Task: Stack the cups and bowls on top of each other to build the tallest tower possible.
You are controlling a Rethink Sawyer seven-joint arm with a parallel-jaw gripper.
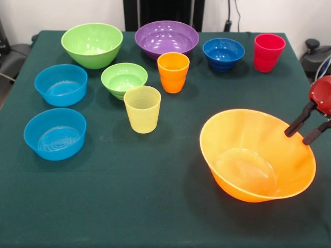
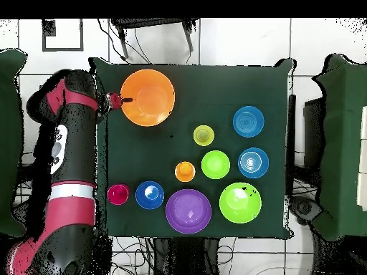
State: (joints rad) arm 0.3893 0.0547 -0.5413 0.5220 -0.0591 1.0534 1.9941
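No tower has been started yet. Every bowl and cup sits alone on the dark green tablecloth [image 1: 155,206], and nothing is on top of anything else. So all the stacking is left to do.

The gripper [image 1: 302,133] comes in from the side in the front view. Its jaws are open at the rim of the huge orange bowl [image 1: 257,155]. It looks like this is the first piece being handled (it would make a good wide base, I think).

Now the count. There are seven bowls: the huge orange one, a large green bowl [image 1: 92,44], a large purple bowl [image 1: 166,38], a small dark blue bowl [image 1: 223,53], a small green bowl [image 1: 124,79], and two light blue bowls [image 1: 61,84] [image 1: 55,133].

There are three cups: an orange cup [image 1: 173,72], a yellow cup [image 1: 142,108] and a red cup [image 1: 269,52]. All three stand upright.

That makes ten things, all apart from each other.
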